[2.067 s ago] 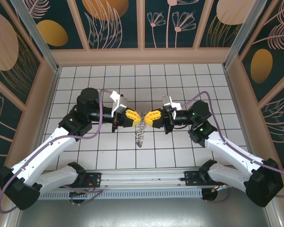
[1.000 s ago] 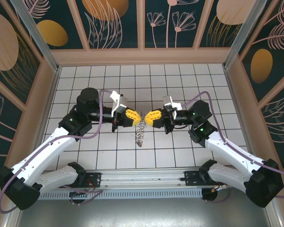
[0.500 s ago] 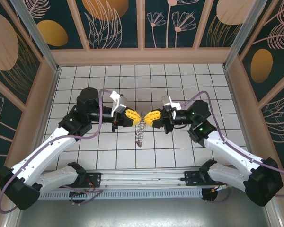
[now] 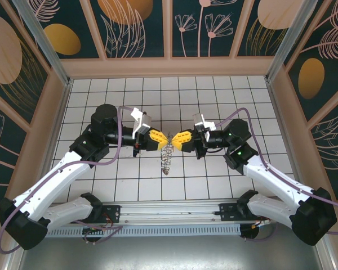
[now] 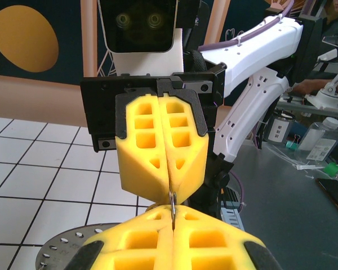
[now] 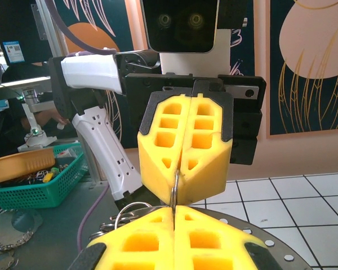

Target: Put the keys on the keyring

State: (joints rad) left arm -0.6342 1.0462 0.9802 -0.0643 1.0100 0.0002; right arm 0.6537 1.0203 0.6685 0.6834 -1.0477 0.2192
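The left gripper [image 4: 163,140] points toward 3 o'clock, its yellow jaws pressed together on a thin wire loop [image 5: 172,200] of the keyring [image 4: 168,157]. The rest of the keyring, a tangle of silvery loops, hangs at table centre and trails toward 6 o'clock beneath the meeting tips. The right gripper [image 4: 175,139] points toward 9 o'clock, its jaws likewise clamped on that loop. Pinching from 2 sides probably steadies or spreads the wire for threading. The keys are too small to tell apart here. The 2 grippers crowd each other tip to tip, leaving little working room. A green basket [image 6: 39,183] sits off-table.
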